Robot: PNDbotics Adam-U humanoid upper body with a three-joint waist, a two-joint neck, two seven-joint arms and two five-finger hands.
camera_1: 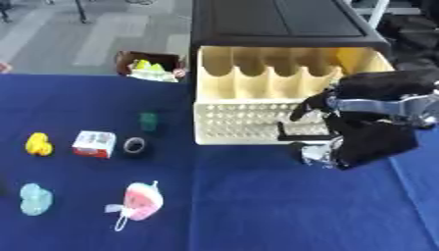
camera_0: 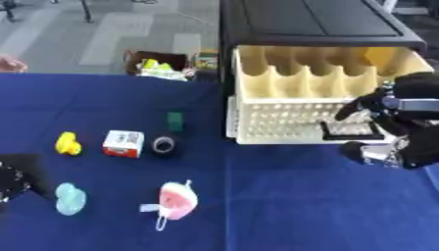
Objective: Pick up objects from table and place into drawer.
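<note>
A brown cardboard box [camera_0: 157, 62] with yellow and white contents is seen on the grey floor [camera_0: 85, 34], well to the left of the right hand [camera_0: 410, 120] and farther back. Dark furniture legs [camera_0: 86, 12] are seen farther left still. A pinkish shape [camera_0: 9, 63] is cut off at the left edge.

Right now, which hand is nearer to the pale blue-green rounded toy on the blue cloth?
Left. The left hand sits just left of the pale blue-green rounded toy; the right hand is far right, at the cream perforated drawer.
</note>
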